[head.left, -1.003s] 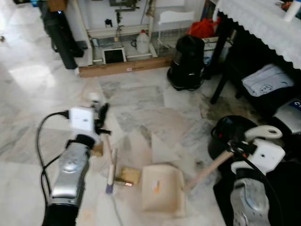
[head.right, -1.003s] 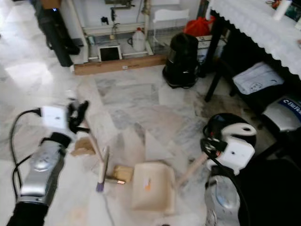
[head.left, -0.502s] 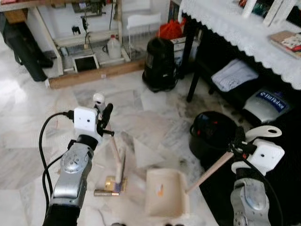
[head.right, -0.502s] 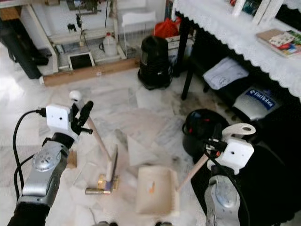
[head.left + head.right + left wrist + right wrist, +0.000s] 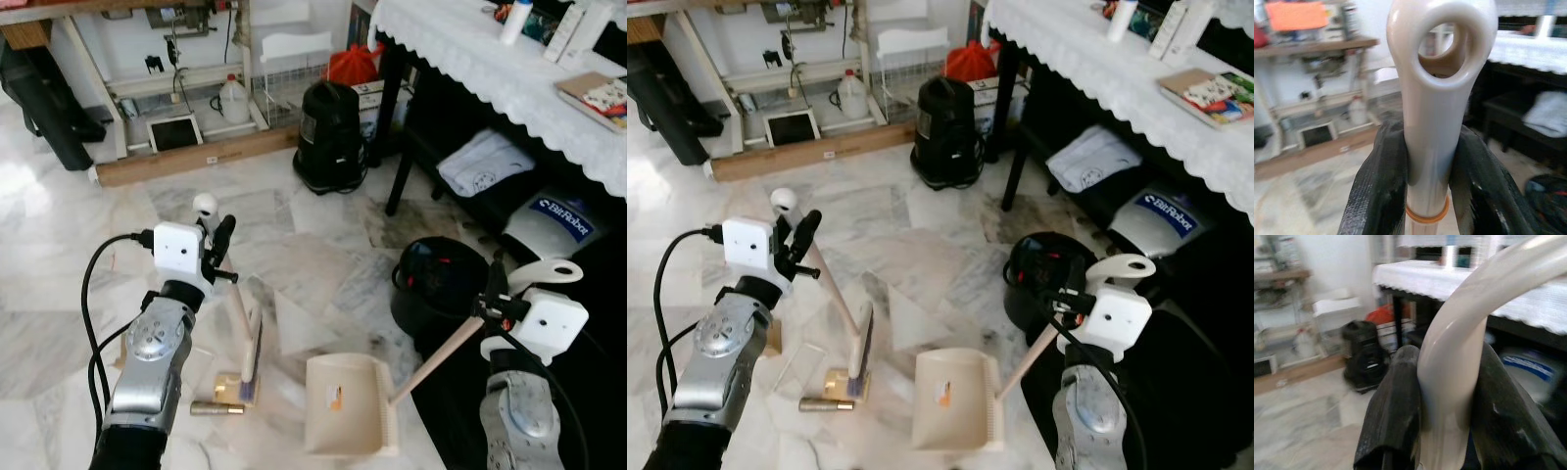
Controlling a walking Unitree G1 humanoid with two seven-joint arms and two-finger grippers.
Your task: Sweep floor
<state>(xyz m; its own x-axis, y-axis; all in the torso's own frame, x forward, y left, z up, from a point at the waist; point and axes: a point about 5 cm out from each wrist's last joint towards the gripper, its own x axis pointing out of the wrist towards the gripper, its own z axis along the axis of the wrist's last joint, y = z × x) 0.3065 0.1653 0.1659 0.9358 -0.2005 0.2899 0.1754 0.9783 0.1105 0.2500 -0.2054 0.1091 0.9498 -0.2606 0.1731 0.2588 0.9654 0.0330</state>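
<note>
My left gripper (image 5: 219, 245) is shut on the top of a cream broom handle (image 5: 1436, 112), just below its hanging loop. The broom (image 5: 241, 323) slants down to its dark bristles (image 5: 253, 364) on the marble floor. My right gripper (image 5: 493, 305) is shut on the long handle (image 5: 1449, 382) of a cream dustpan (image 5: 348, 419), which rests on the floor right of the bristles. A brass-coloured tube (image 5: 216, 407), a cardboard scrap (image 5: 229, 391) and a pale paper sheet (image 5: 299, 328) lie around the broom's head.
A black bin (image 5: 441, 284) stands beside my right arm. Behind it is a dark table with a white lace cloth (image 5: 470, 49) and bags beneath. A black canister (image 5: 331, 137), a long cardboard box (image 5: 196, 157) and a shelf rack with a jug (image 5: 233, 101) line the far wall.
The camera has moved, so the whole scene has shifted and more of the table shows. The broom's head now lies right of the cardboard scrap instead of left. Both grips are unchanged.
</note>
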